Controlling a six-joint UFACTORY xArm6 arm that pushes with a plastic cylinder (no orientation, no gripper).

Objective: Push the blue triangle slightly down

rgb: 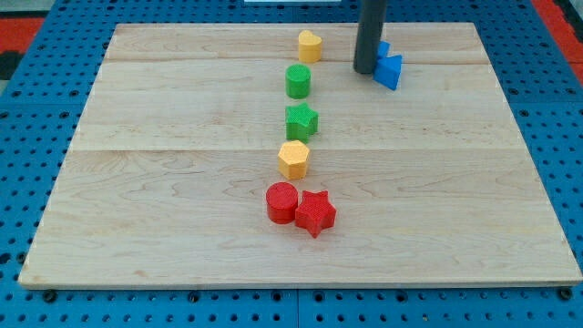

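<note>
Near the view's top edge of the board, right of centre, my tip rests on the wood; it is a plain rod end with nothing to open or close, and we see it holding nothing. We take the tip as our landmark. Just to its right, touching or very nearly so, lie two blue pieces: the blue triangle sits at the tip's right and slightly lower in the view, while a second blue block, partly hidden behind the rod, sits just above the triangle. We cannot make out the hidden block's shape.

Left of the tip, a column of blocks runs toward the view's bottom. The yellow heart is near, left and a little above. The green cylinder is left and just below the tip's level. The green star is farther down, then the yellow hexagon. Well below the tip, the red cylinder and the red star touch each other, the star on the right. Around the board we see a blue pegboard surface.
</note>
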